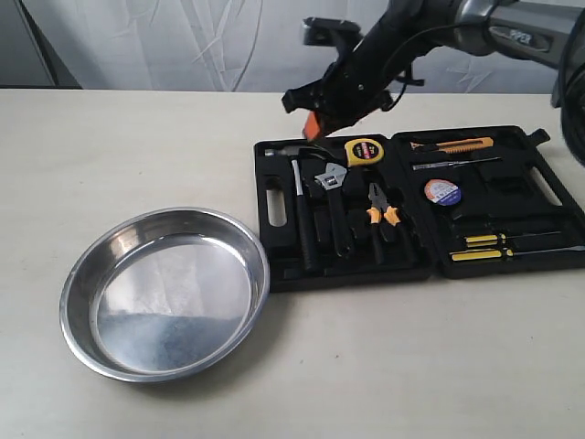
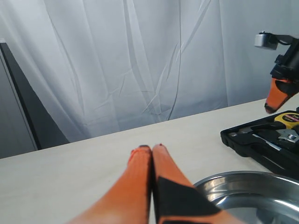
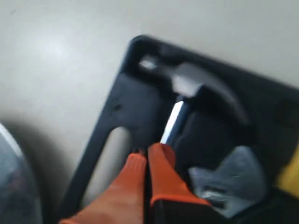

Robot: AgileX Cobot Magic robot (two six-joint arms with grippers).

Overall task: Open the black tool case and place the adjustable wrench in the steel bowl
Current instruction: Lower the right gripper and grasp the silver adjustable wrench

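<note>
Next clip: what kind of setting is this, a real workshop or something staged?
Most likely a staged robot test bench, not a working workshop: a plain pale table backed by a white curtain, with just an open black tool case and a steel bowl laid out.

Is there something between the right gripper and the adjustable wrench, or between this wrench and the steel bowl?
Nothing visible blocks the right gripper: the case is open and the adjustable wrench lies uncovered in it. Toward the steel bowl lie only the hammer and the case wall, both low; a lifted wrench should pass over.
</note>
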